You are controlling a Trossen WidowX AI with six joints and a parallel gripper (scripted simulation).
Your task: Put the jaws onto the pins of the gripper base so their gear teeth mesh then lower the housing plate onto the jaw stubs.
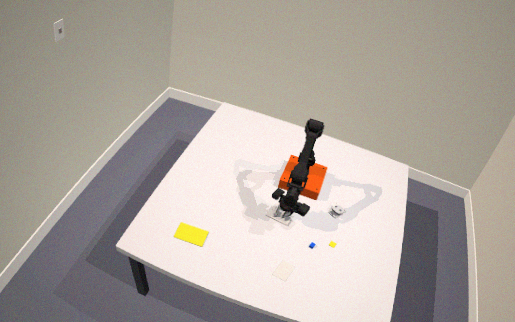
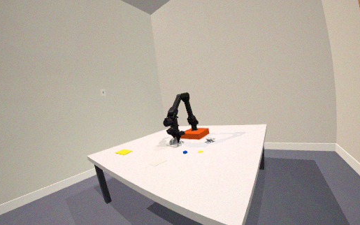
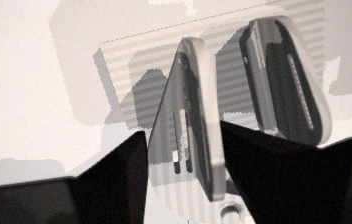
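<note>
From up top, I've got my gripper (image 1: pixel 283 212) (image 2: pixel 176 140) (image 3: pixel 180 134) down near the table (image 1: pixel 231 240) (image 2: pixel 203 171), in front of the orange block (image 1: pixel 317 186) (image 2: pixel 200 134), right over a thin pale plate (image 1: pixel 273 216) (image 3: pixel 112 56); the fingertips are too small to judge from here. A silvery part (image 1: pixel 337 210) (image 2: pixel 210 140) sits well apart on one side, and towards the front edge I see a blue cube (image 1: pixel 312 245) (image 2: pixel 184 151) near a small yellow piece (image 1: pixel 333 244) (image 2: pixel 200 151), then a cream plate (image 1: pixel 283 270) (image 2: pixel 158 163), with a bigger yellow slab (image 1: pixel 191 234) (image 2: pixel 124 151) off by itself. Over to the exterior view: the arm (image 2: pixel 186 101) folds over and down, wrist low, greyish parts bunched under the claw, and I can't separate them at this range. Now the wrist view, and here's the good bit: I'm partly open, clamped on a grey slotted piece (image 3: pixel 182 120), which stands on edge between my two dark fingers. Behind it, just beside the right-hand finger in this picture, a second grey piece (image 3: pixel 287 80) leans over the ribbed face of that pale plate, apart from the one I'm gripping. Whether either is on a pin, I can't tell.
</note>
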